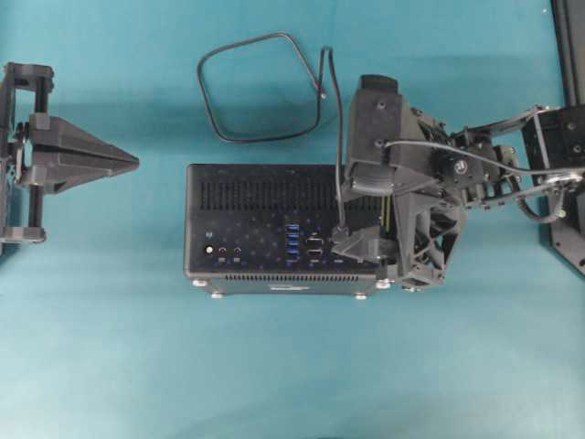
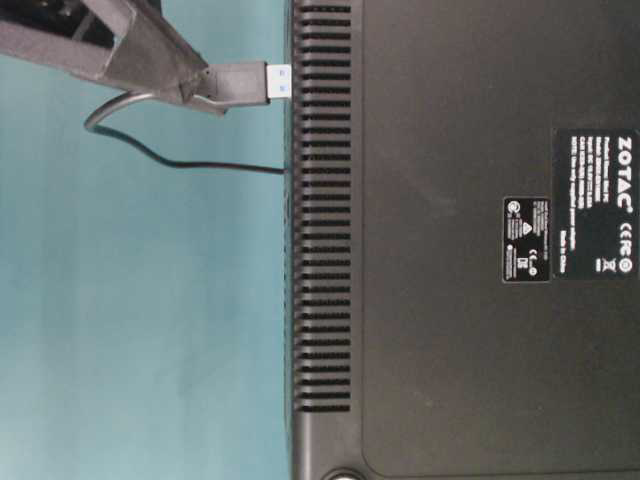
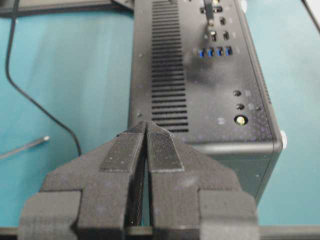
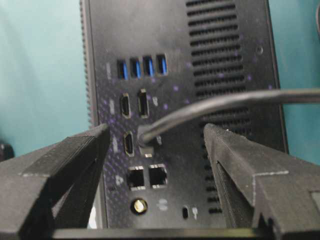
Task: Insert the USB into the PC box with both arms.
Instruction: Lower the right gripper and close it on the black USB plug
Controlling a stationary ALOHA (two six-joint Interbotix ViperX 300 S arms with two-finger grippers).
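Two wedge jaws of the right gripper (image 4: 156, 130) are being kept wide apart at the bottom of the right wrist view, and nothing is being gripped between them. Just past them, in mid-frame, the plug of the USB (image 4: 145, 137) is being seen end-on against the port panel of the PC box (image 4: 150, 30), with a gap at either side. In the table-level view its blue tip is being shown just at the panel's edge, so it is judged to be resting in or on a socket, not fully seated. The jaws are probably being held astride it so that it can be regripped or pressed down. Farther up the panel, the row of blue ports (image 4: 142, 66) is being left free.

At the left of the overhead view, the left gripper (image 1: 137, 163) is being held closed on nothing, clear of the box's end, idle. At upper centre, the cable's loose loop (image 1: 260, 87) is lying on the teal table (image 1: 110, 347).
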